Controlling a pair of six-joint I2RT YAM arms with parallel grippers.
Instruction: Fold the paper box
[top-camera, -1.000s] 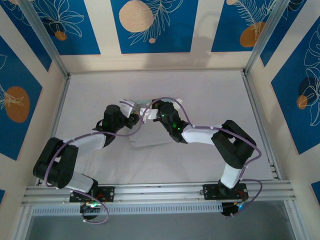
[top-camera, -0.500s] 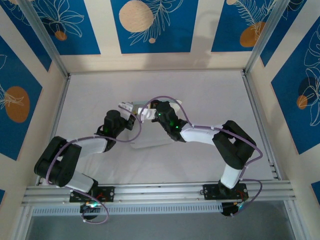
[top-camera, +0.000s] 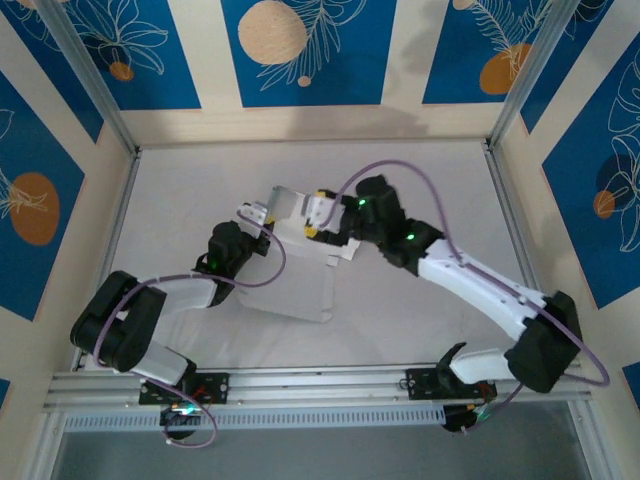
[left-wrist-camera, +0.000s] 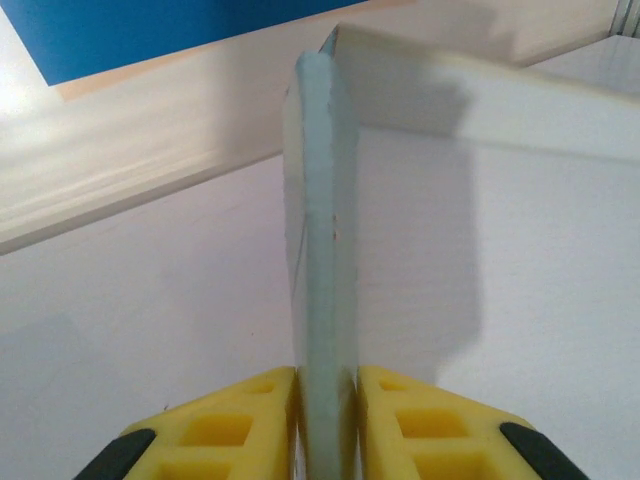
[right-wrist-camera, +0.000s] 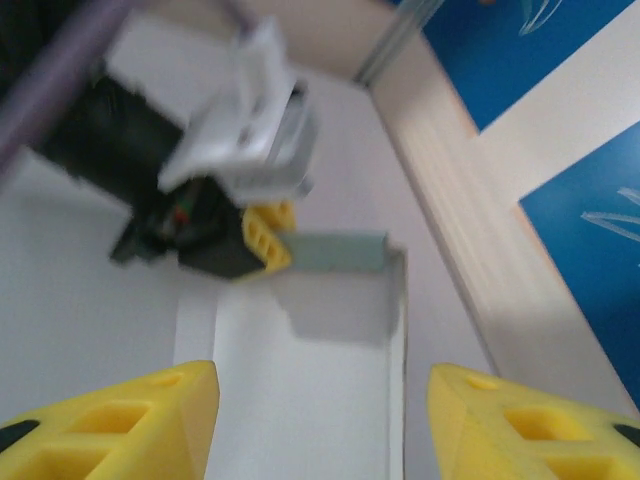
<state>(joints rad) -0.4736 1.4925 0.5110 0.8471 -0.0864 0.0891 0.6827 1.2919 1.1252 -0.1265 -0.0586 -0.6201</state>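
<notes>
Upright wall of the paper box (left-wrist-camera: 325, 250) pinched edge-on in the narrow left jaws. The right jaws gape wide, empty; box floor lies straight ahead, lengthwise.

Robotics test cell. Aluminium rails (top-camera: 320, 380) frame a white worktop (top-camera: 460, 180), with blue leaf-print panels (top-camera: 340, 60) standing as its surrounding walls.

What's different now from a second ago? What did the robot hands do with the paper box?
The right hand opened its fingers wide and drew back to the right, its arm swinging out. The left hand closed and now pinches an upright flap of the thin white card paper box. The left arm barely moved, and the box stays in the middle of the white table.
</notes>
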